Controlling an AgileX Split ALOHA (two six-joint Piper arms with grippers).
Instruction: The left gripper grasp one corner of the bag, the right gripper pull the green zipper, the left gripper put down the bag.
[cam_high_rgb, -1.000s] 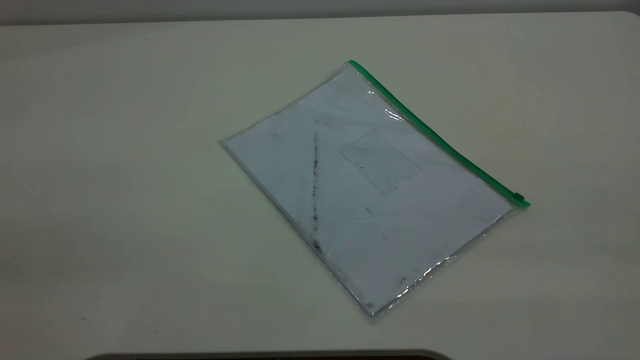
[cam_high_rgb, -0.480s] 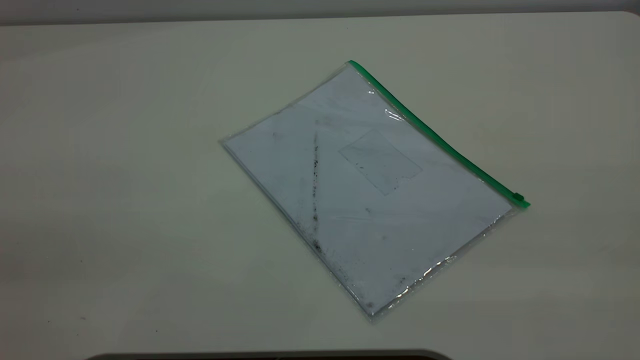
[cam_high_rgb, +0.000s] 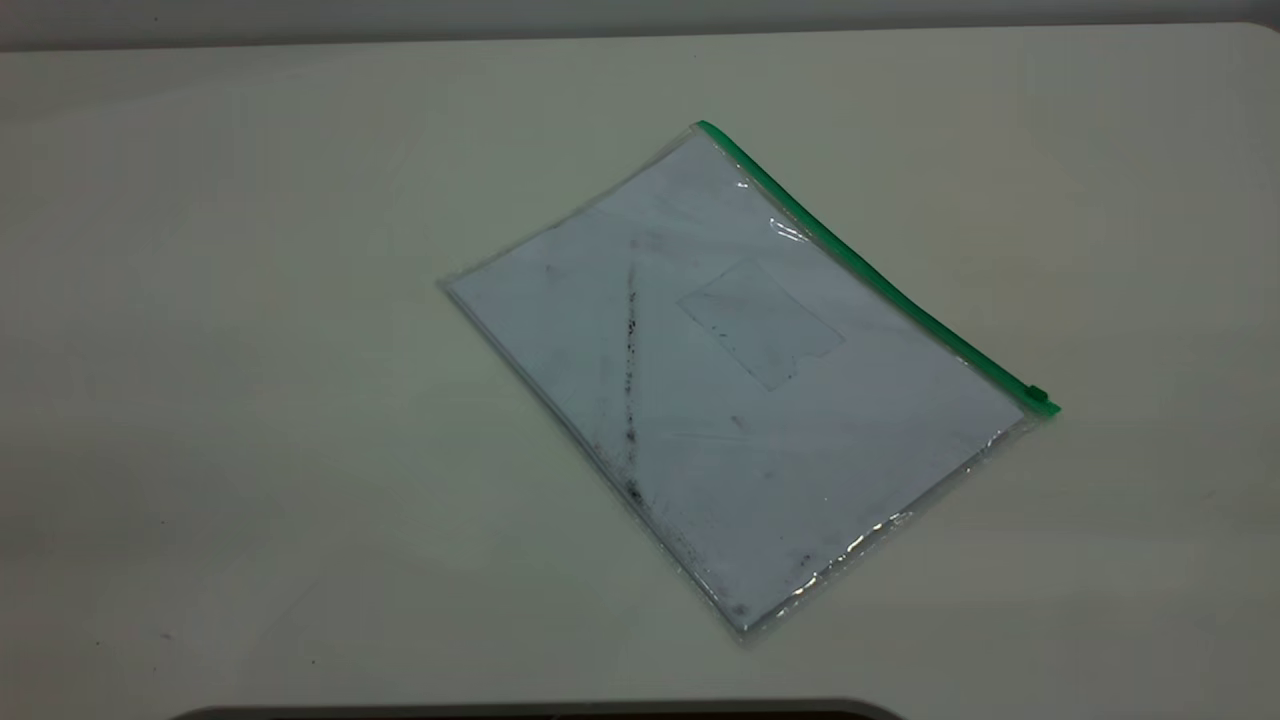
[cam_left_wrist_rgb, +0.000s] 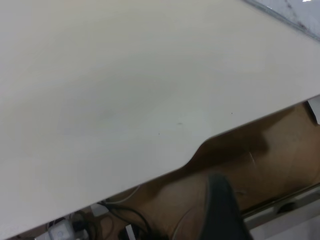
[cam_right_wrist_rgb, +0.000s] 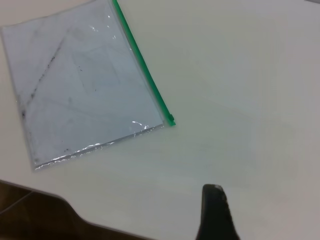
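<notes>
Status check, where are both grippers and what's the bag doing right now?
Left gripper off the table edge, clear of the bag. Right gripper over bare table, short of the green zipper. Bag flat, untouched. Nothing in the way.

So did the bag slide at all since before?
No. The bag lies where it was: its green zipper end sits equally far from the table back edge in the exterior view.
</notes>
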